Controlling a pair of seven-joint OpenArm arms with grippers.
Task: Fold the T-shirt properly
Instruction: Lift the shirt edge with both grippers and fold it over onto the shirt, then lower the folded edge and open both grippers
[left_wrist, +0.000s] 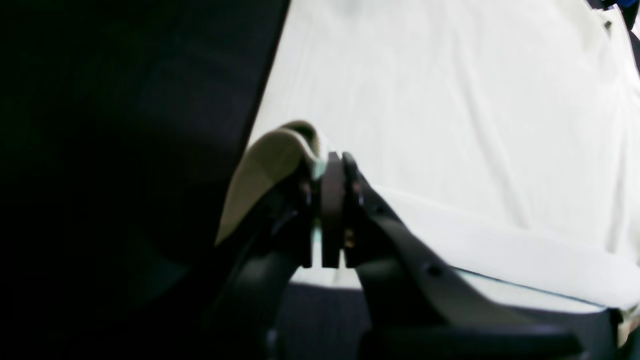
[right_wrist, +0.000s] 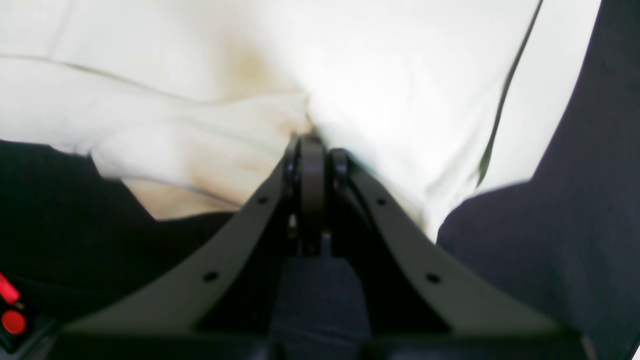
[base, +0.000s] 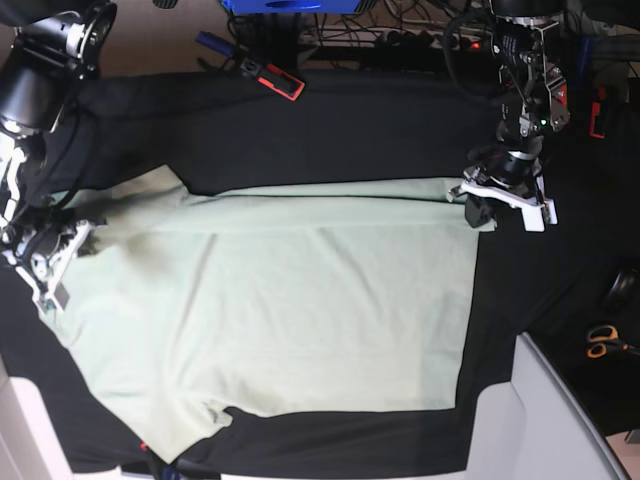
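Left gripper (left_wrist: 332, 165): pinching the T-shirt (base: 300, 310) hem corner.
Right gripper (right_wrist: 312, 145): gripping the shoulder cloth.
Nearby: scissors (base: 603, 341) lying on the black tablecloth (base: 330, 130).

The left gripper (left_wrist: 332, 210) is squeezing its jaws tight, with a bit of the T-shirt (left_wrist: 450, 125) pinched between them. Its arm is reaching down from the far side of the base view. The right gripper (right_wrist: 312, 165) is also squeezing tight on cloth, and its arm is bending down low.
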